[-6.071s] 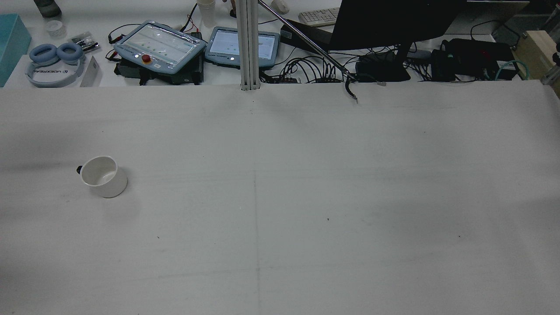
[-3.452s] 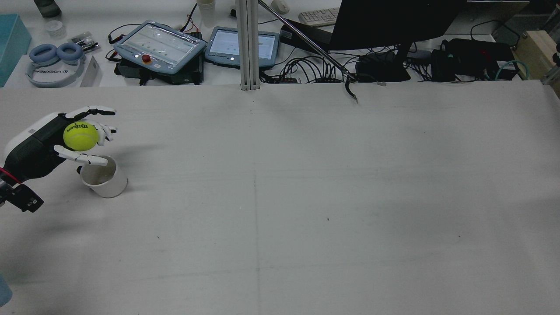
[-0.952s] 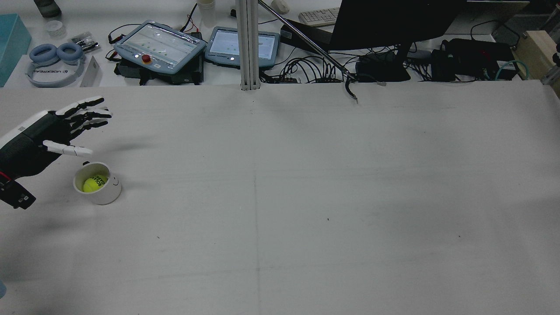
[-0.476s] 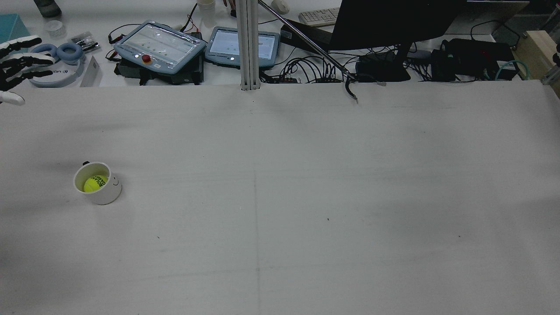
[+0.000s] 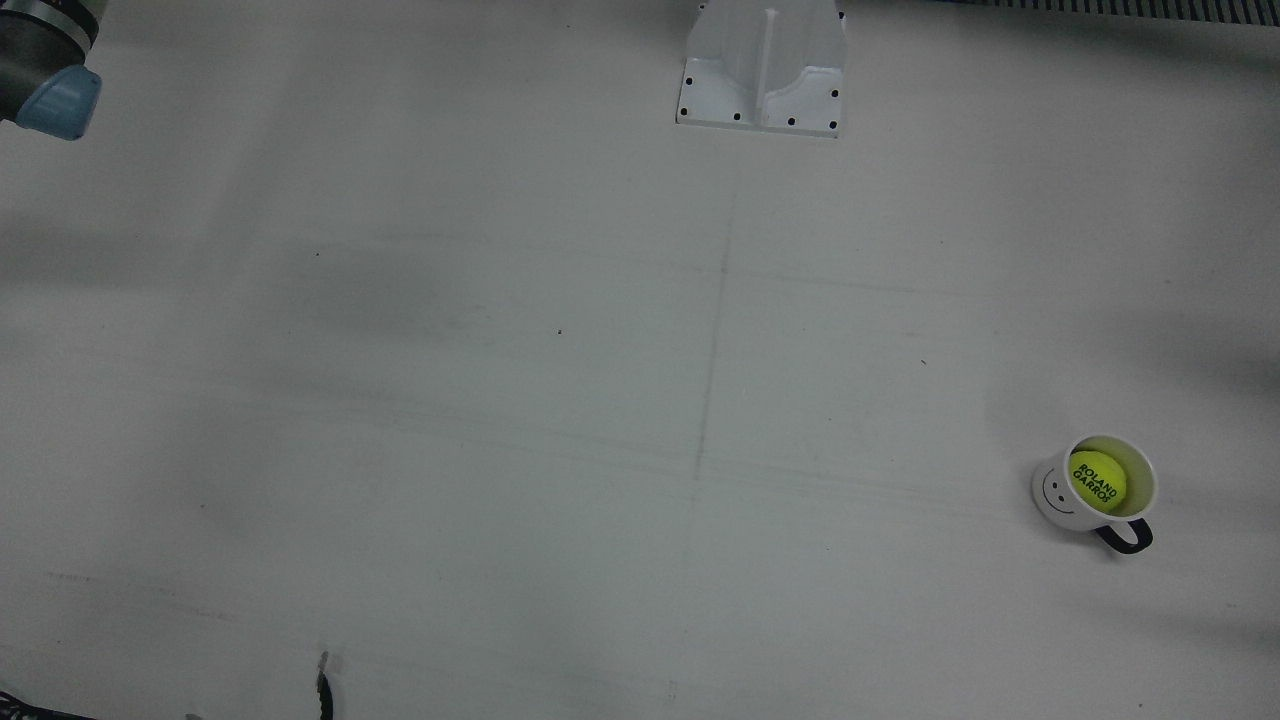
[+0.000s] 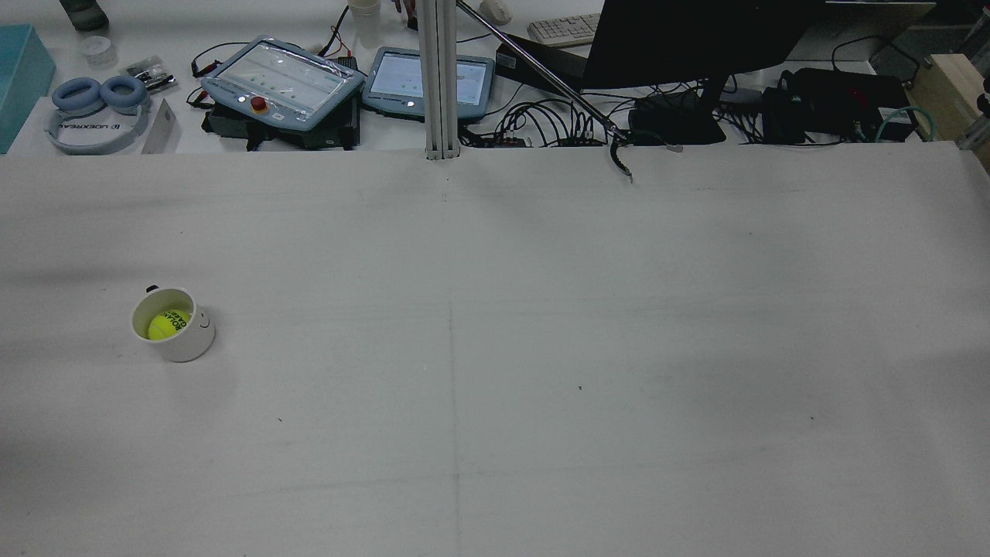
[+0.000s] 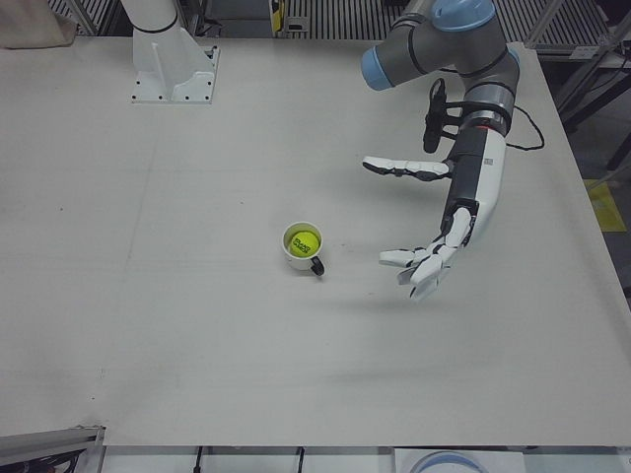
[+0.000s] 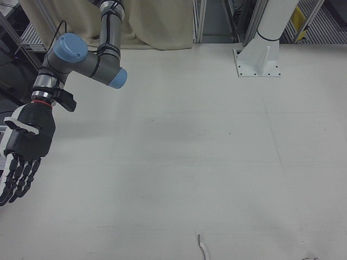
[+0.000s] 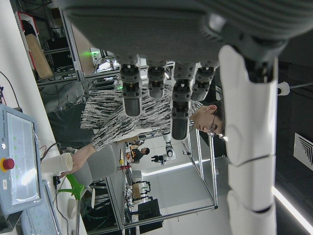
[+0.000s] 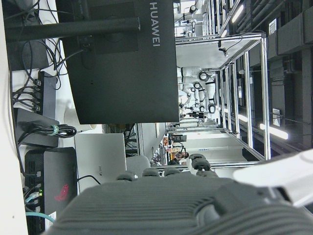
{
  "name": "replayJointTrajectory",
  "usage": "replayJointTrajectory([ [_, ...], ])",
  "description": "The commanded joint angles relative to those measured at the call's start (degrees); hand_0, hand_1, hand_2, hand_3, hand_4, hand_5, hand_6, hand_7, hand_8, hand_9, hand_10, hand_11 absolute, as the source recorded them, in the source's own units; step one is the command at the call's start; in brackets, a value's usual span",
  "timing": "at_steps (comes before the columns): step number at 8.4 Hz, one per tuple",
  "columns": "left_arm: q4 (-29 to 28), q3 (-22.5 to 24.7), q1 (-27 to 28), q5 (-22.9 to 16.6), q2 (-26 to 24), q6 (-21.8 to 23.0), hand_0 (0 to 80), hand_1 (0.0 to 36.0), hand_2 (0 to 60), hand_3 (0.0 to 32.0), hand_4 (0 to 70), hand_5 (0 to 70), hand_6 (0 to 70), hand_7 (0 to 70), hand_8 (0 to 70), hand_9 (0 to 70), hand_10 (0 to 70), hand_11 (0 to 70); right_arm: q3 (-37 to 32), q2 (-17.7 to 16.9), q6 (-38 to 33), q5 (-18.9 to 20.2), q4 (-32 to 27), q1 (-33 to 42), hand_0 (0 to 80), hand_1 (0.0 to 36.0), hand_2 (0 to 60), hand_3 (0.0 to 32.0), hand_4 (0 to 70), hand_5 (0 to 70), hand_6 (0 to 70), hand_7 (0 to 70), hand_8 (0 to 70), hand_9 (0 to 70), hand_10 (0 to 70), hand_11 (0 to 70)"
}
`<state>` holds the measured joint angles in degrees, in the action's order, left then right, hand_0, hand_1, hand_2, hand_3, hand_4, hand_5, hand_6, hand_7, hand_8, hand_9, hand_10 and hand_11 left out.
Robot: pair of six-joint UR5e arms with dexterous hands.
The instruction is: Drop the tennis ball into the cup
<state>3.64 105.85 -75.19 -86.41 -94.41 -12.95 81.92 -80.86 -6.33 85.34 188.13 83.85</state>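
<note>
The yellow tennis ball (image 5: pixel 1098 480) lies inside the white smiley-face cup (image 5: pixel 1046 491), which stands upright on the table. Both also show in the rear view, the ball (image 6: pixel 161 326) in the cup (image 6: pixel 186 350), and in the left-front view, the ball (image 7: pixel 303 239) in the cup (image 7: pixel 299 260). My left hand (image 7: pixel 455 212) is open and empty, fingers spread, raised off the table well to the side of the cup. My right hand (image 8: pixel 23 145) is open and empty, fingers pointing roughly level, far off on the other half. Neither hand shows in the rear view.
A white arm pedestal (image 5: pixel 765 70) stands at the table's robot side. Beyond the far edge is a desk with teach pendants (image 6: pixel 282 81), a monitor (image 6: pixel 696 39) and cables. A loose cable end (image 6: pixel 623 166) lies on that edge.
My left hand carried the ball over the cup, opened and let it fall in; the cup shifted slightly. The hand then drew back and left the rear view.
</note>
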Motion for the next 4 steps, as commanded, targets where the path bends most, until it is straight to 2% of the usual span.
replayJointTrajectory([
  [1, 0.32, -1.18, -1.18, -0.25, 0.28, 0.29, 63.4, 24.2, 0.5, 0.0, 13.9, 14.4, 35.5, 25.1, 13.1, 15.1, 15.9, 25.7, 0.00, 0.00, 0.00, 0.00, -0.04, 0.00, 0.0, 0.0, 0.0, 0.0, 0.0, 0.0, 0.0, 0.0, 0.0, 0.0, 0.0, 0.0],
  [2, 0.32, -1.35, -1.18, -0.25, 0.37, 0.29, 63.8, 24.1, 0.7, 0.0, 13.8, 15.6, 41.8, 23.6, 14.4, 14.8, 15.8, 25.6, 0.00, 0.00, 0.00, 0.00, 0.05, 0.00, 0.0, 0.0, 0.0, 0.0, 0.0, 0.0, 0.0, 0.0, 0.0, 0.0, 0.0, 0.0],
  [3, 0.23, -1.44, -1.10, -0.25, 0.45, 0.29, 64.8, 25.2, 0.0, 0.0, 12.8, 13.1, 27.5, 26.3, 11.4, 15.2, 15.8, 25.7, 0.00, 0.00, 0.00, 0.00, 0.05, 0.00, 0.0, 0.0, 0.0, 0.0, 0.0, 0.0, 0.0, 0.0, 0.0, 0.0, 0.0, 0.0],
  [4, 0.32, -1.27, -1.01, -0.25, 0.46, 0.29, 65.2, 25.2, 0.0, 0.0, 12.4, 13.9, 31.4, 25.4, 11.9, 14.7, 15.7, 25.5, 0.00, 0.00, 0.00, 0.00, -0.04, 0.00, 0.0, 0.0, 0.0, 0.0, 0.0, 0.0, 0.0, 0.0, 0.0, 0.0, 0.0, 0.0],
])
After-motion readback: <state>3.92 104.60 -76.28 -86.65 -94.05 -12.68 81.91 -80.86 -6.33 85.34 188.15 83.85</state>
